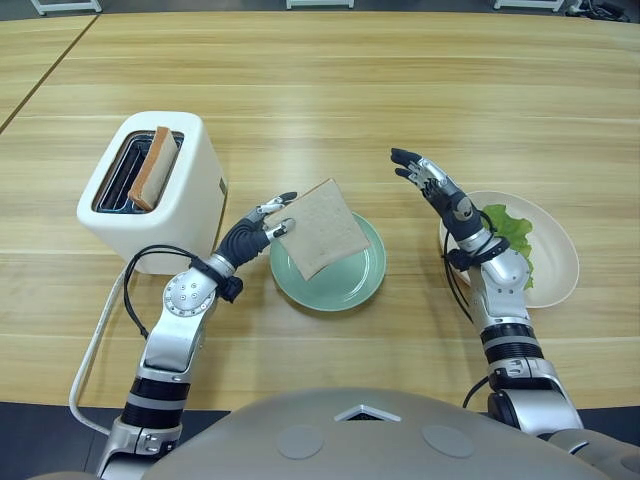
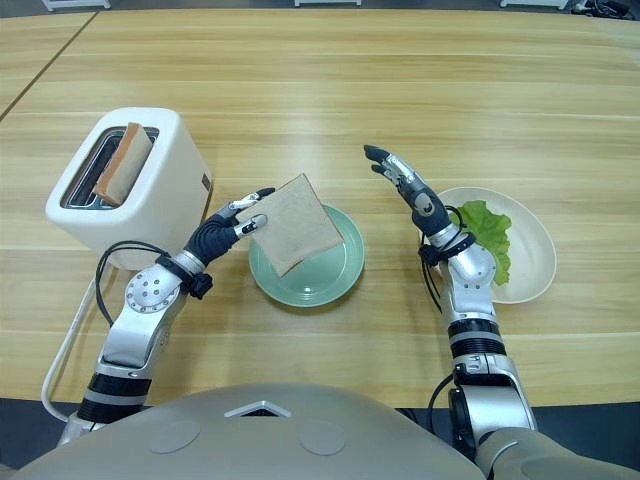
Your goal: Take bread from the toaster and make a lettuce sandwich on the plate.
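Note:
My left hand (image 1: 262,226) pinches the left edge of a slice of bread (image 1: 326,228) and holds it tilted over the green plate (image 1: 358,288) in the middle of the table. A second slice (image 1: 152,167) stands in the right slot of the white toaster (image 1: 170,212) at the left. A lettuce leaf (image 1: 511,232) lies in the cream bowl (image 1: 556,252) on the right. My right hand (image 1: 432,182) hangs open in the air between the plate and the bowl, its fingers stretched out and holding nothing.
The toaster's white cord (image 1: 92,350) runs down toward the table's front edge beside my left arm. Bare wooden tabletop (image 1: 330,90) stretches behind the plate and the bowl.

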### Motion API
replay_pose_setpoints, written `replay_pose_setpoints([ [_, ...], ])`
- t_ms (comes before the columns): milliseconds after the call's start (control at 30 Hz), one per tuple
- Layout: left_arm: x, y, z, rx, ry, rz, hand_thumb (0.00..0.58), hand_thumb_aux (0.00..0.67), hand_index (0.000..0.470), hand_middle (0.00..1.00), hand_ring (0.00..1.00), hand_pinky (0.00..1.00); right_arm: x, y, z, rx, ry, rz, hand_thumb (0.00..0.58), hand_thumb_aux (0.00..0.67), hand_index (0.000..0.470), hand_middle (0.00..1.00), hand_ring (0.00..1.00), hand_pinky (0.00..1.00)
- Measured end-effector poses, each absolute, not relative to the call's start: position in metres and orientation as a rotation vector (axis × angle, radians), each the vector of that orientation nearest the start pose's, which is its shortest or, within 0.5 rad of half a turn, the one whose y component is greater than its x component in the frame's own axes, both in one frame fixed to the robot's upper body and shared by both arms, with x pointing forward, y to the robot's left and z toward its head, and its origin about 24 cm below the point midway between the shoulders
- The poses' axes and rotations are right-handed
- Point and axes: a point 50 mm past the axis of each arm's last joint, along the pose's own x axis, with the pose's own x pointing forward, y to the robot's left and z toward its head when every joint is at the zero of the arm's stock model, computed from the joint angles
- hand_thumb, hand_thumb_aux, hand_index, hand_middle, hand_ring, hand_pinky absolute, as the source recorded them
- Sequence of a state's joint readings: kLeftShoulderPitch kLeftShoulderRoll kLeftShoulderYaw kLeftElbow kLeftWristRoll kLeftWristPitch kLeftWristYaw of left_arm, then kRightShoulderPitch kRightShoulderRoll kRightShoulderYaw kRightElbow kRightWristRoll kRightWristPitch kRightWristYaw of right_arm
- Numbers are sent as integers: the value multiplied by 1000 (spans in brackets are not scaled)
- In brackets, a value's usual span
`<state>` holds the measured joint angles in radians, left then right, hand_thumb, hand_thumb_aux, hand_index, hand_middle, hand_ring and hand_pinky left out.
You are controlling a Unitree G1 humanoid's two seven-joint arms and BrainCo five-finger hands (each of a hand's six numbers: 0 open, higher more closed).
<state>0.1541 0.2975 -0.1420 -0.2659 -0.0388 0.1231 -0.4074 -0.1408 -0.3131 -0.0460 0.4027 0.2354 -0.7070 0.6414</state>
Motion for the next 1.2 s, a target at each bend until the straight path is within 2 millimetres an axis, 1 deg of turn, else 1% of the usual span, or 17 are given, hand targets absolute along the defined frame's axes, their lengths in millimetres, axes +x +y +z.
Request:
replay_pose_setpoints([
  [167, 212, 149, 45, 407, 100, -555, 580, 670, 470, 0, 0, 0, 257, -199, 62, -245, -413, 549, 0, 0, 0, 0, 0, 0],
  [367, 209, 142, 43, 509, 64, -566, 580, 670, 470, 0, 0, 0, 258, -197, 61, -241, -412, 555, 0, 0, 0, 0, 0, 0],
  [400, 209, 141, 43, 522, 58, -565, 548, 512, 359, 0, 0, 0, 258, -197, 61, -241, -412, 556, 0, 0, 0, 0, 0, 0],
  [433, 209, 141, 43, 523, 57, -563, 478, 389, 273, 0, 0, 0, 258, -197, 61, -241, -412, 558, 0, 0, 0, 0, 0, 0],
  [467, 208, 141, 44, 522, 55, -562, 438, 339, 238, 0, 0, 0, 258, -197, 61, -241, -412, 559, 0, 0, 0, 0, 0, 0],
  [500, 208, 141, 43, 522, 55, -561, 237, 155, 109, 0, 0, 0, 258, -196, 61, -241, -412, 560, 0, 0, 0, 0, 0, 0],
  [533, 207, 141, 43, 522, 55, -561, 0, 0, 0, 0, 0, 0, 258, -196, 61, -241, -411, 562, 0, 0, 0, 0, 0, 0],
  [633, 206, 141, 45, 524, 46, -555, 0, 0, 0, 0, 0, 0, 258, -195, 61, -240, -411, 567, 0, 0, 0, 0, 0, 0],
  [867, 209, 146, 58, 551, -19, -494, 0, 0, 0, 0, 0, 0, 261, -190, 62, -237, -417, 591, 0, 0, 0, 0, 0, 0],
  [1033, 208, 147, 66, 555, -67, -482, 0, 0, 0, 0, 0, 0, 262, -189, 62, -237, -417, 596, 0, 0, 0, 0, 0, 0],
  [1133, 200, 138, 86, 447, -212, -518, 0, 0, 0, 0, 0, 0, 262, -189, 64, -266, -420, 599, 0, 0, 0, 0, 0, 0],
  [1167, 197, 135, 93, 411, -276, -527, 0, 0, 0, 0, 0, 0, 262, -193, 68, -302, -425, 598, 0, 0, 0, 0, 0, 0],
  [1200, 193, 134, 97, 377, -315, -523, 0, 0, 0, 0, 0, 0, 263, -199, 75, -334, -443, 585, 0, 0, 0, 0, 0, 0],
])
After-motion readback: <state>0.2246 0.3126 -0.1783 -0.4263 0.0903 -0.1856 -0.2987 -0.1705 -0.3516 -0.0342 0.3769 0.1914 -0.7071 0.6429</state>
